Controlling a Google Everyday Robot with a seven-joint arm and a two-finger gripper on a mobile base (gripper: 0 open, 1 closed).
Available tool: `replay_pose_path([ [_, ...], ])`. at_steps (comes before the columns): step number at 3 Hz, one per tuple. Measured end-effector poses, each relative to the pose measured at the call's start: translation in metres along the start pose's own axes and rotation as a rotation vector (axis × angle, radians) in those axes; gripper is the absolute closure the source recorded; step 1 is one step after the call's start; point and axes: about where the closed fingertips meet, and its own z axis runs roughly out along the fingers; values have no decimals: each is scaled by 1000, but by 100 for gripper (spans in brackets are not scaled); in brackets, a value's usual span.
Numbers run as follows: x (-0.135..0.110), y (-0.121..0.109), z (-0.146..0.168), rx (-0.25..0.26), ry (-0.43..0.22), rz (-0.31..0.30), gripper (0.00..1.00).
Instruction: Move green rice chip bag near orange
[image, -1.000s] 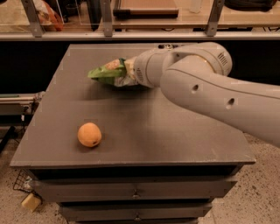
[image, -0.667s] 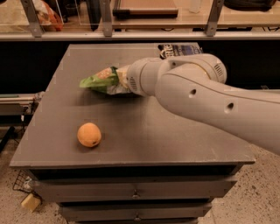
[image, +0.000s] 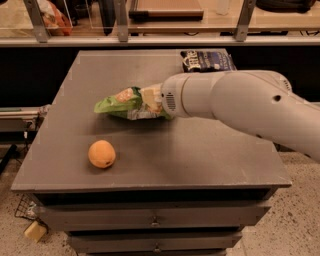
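Shifted nearer orange (image: 102, 154): green rice chip bag (image: 121, 103), bare table (image: 200, 155) between; gripper (image: 151, 101) at bag's end, hold hidden.

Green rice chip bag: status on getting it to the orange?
Done: the tool is at the right end of the green rice chip bag, mid-table, its grip hidden by the wrist. In hand: the bag is behind and right of the orange. Left: bare tabletop separates them; the bag has to end up beside the orange at front left.
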Motion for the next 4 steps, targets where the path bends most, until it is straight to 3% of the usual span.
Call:
replay_pose_path([
  [1, 11, -9, -10, -41, 26, 45, 100],
  [2, 21, -16, -9, -88, 74, 81, 84],
  [3, 31, -22, -6, -128, 122, 114, 53],
  [4, 35, -23, -5, -142, 143, 125, 30],
])
